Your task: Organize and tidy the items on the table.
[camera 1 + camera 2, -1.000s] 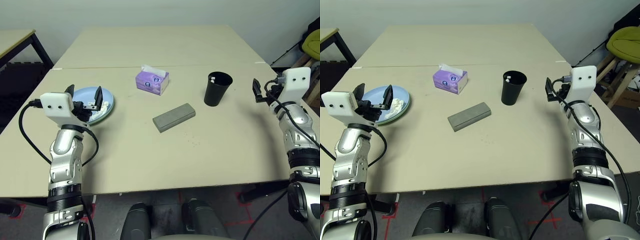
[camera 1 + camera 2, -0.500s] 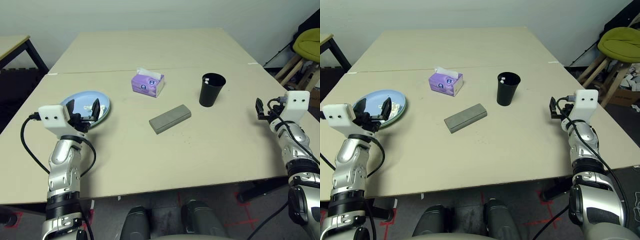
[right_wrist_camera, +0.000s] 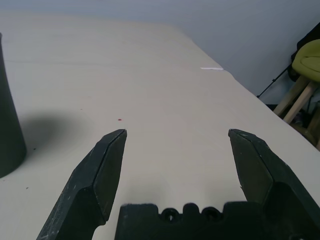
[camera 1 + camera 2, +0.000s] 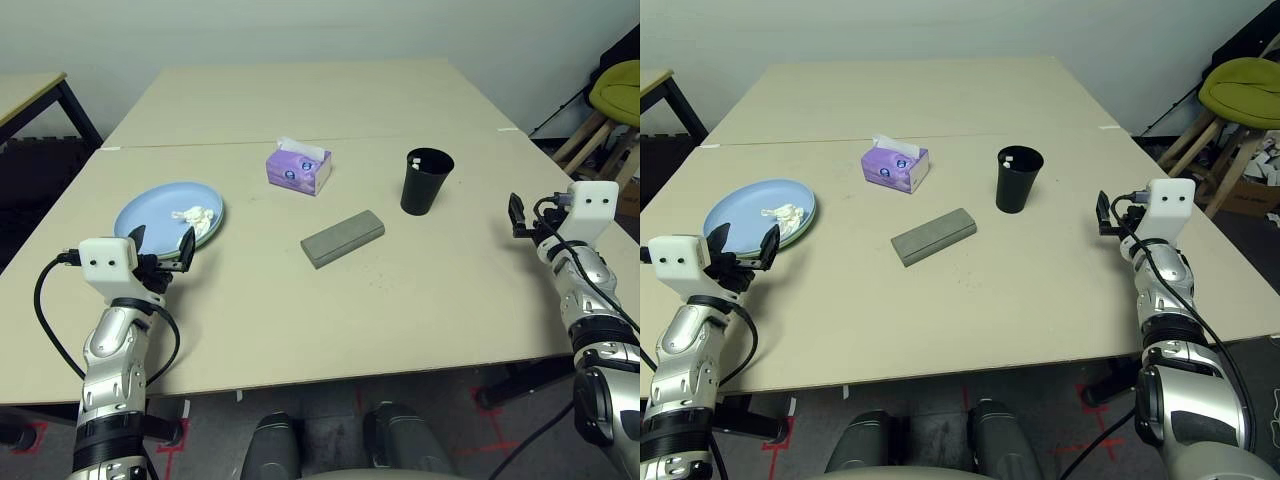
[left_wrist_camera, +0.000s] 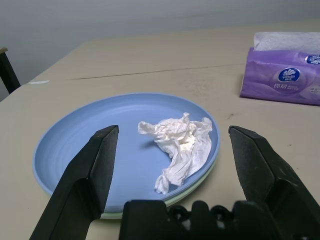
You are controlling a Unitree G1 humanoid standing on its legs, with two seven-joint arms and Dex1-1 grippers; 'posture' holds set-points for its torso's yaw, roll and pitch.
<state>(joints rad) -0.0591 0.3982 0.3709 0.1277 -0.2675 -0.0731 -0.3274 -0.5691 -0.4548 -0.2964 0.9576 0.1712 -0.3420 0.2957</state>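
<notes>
Left gripper (image 5: 170, 150) jaws wide, empty; crumpled tissue (image 5: 180, 145) just ahead between them on blue plate (image 5: 75, 145): light, soft, pinch raised middle. Right gripper (image 3: 175, 150) jaws wide, empty.

The right gripper (image 3: 176, 132) hangs low over the table (image 3: 150, 85), its two black fingers (image 3: 100, 170) spread wide with nothing between them. Beside it stands the black cup (image 3: 7, 130), casting a shadow on the beige top. A green stool (image 3: 306, 65) stands beyond the table's far corner.
</notes>
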